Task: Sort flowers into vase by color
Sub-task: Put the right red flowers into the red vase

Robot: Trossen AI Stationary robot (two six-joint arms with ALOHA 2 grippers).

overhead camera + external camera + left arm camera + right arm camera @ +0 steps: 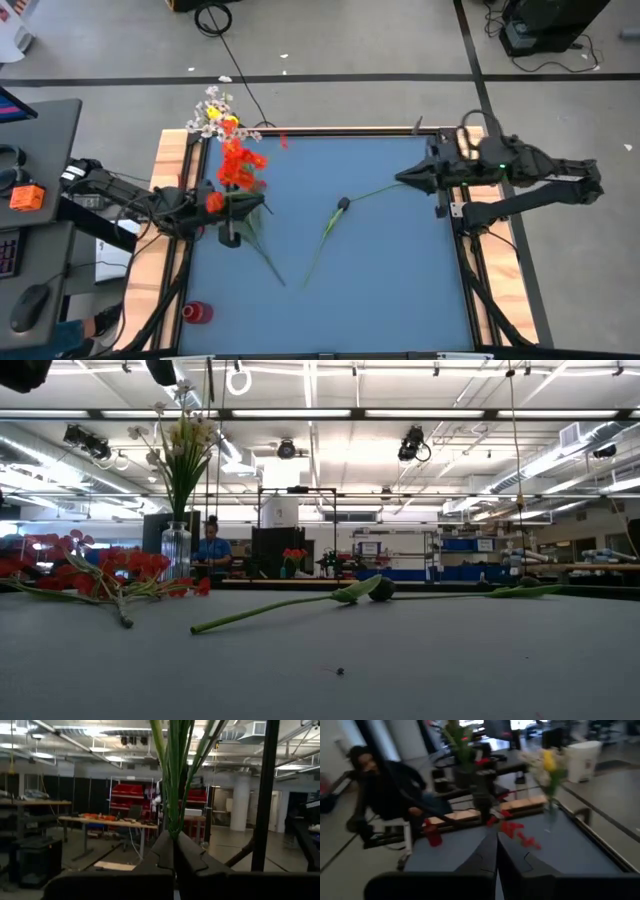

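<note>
Red flowers point(240, 165) in left pincer point(173, 840)

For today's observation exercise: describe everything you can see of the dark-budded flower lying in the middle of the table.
The dark-bud flower is one long, thin green stem with a near-black bud and narrow green leaves beside it; it looks like plastic. It lies flat on the blue table near the middle, its stem running from the bud toward the front. Seen from table height, bud and stem rest on the surface. Nothing grips it; the red flowers lie apart from it.
</note>
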